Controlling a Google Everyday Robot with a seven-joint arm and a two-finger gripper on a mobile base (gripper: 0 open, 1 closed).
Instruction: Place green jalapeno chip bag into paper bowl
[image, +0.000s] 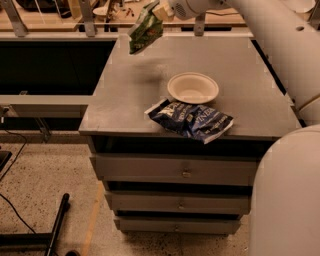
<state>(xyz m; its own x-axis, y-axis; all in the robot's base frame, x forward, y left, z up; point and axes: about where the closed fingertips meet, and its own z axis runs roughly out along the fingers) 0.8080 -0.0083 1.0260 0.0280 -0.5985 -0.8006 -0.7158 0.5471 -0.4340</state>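
The green jalapeno chip bag (145, 31) hangs in the air above the far left part of the grey cabinet top (130, 95), held by its upper corner. My gripper (161, 10) is at the top of the view, shut on that corner, with the white arm running off to the right. The paper bowl (193, 88) sits empty near the middle of the cabinet top, to the right of and nearer than the hanging bag.
A larger dark-blue chip bag (191, 120) lies at the cabinet's front edge, touching the bowl's near rim. The cabinet has drawers (175, 172) below. A workbench with clutter (75, 12) runs behind. My white base (287, 195) fills the lower right.
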